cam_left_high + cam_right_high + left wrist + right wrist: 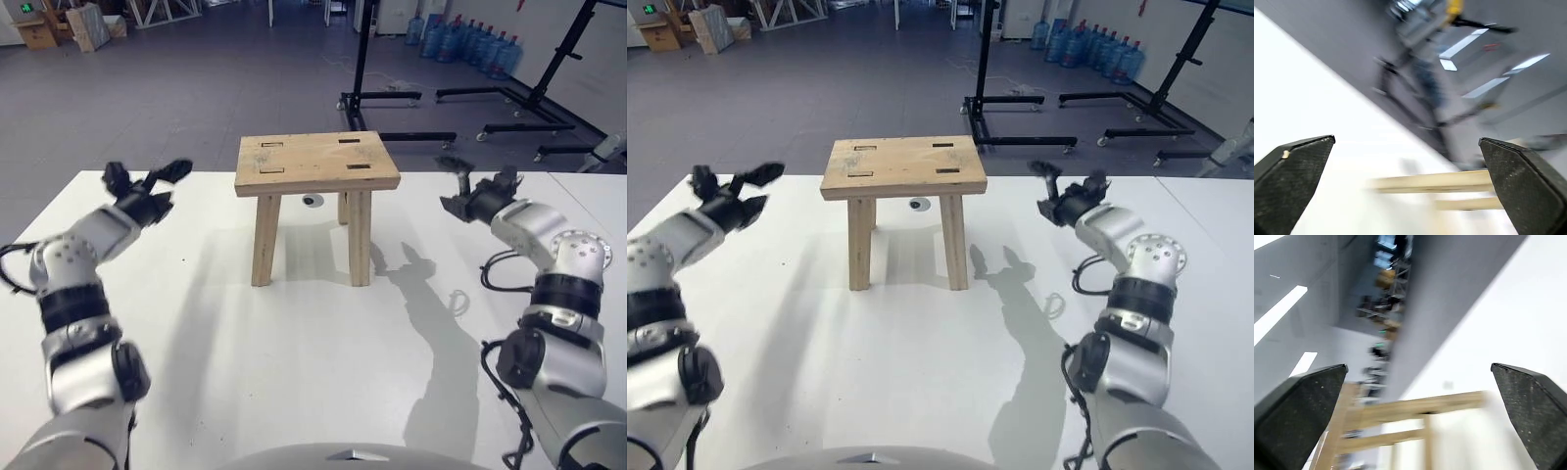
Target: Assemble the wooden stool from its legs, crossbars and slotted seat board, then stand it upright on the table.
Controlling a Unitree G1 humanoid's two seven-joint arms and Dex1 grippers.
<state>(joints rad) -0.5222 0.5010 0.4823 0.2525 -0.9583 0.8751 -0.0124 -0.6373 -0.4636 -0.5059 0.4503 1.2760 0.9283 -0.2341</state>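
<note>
1. Stool (315, 176) stands upright on the table (294, 372) at my 12 o'clock, seat board seated on its legs (joints too small to check).
2. Left gripper (147, 177) at its 9 o'clock and right gripper (480, 182) at its 3 o'clock both gape, holding nothing.
3. I judge the assembly finished.

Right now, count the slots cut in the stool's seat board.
4, one near each corner of the seat board: far left, far right, near left, near right. None hidden.
</note>
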